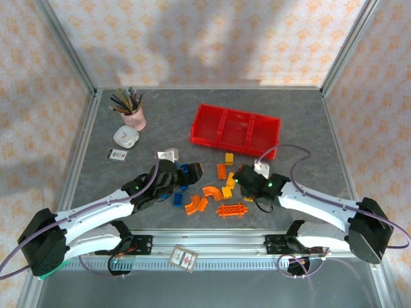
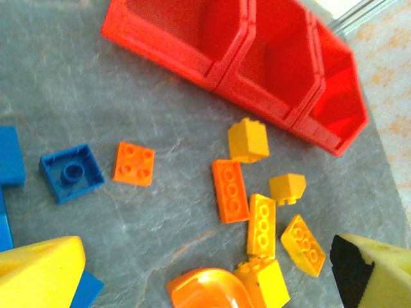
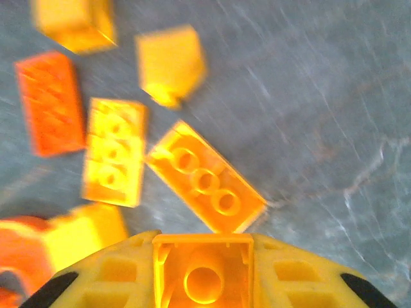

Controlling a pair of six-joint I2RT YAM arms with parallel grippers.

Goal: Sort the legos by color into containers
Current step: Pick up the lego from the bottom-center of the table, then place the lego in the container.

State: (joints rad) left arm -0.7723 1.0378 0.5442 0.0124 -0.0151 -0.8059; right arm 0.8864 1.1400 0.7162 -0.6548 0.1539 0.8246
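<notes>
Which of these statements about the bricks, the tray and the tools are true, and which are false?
1. The right tool grips a yellow brick. True.
2. The red tray has four compartments. False: it has three, side by side.
3. The pink cup holds pencils. True.
4. The blue bricks lie inside the red tray. False: they lie on the table, and the compartments show no bricks.
</notes>
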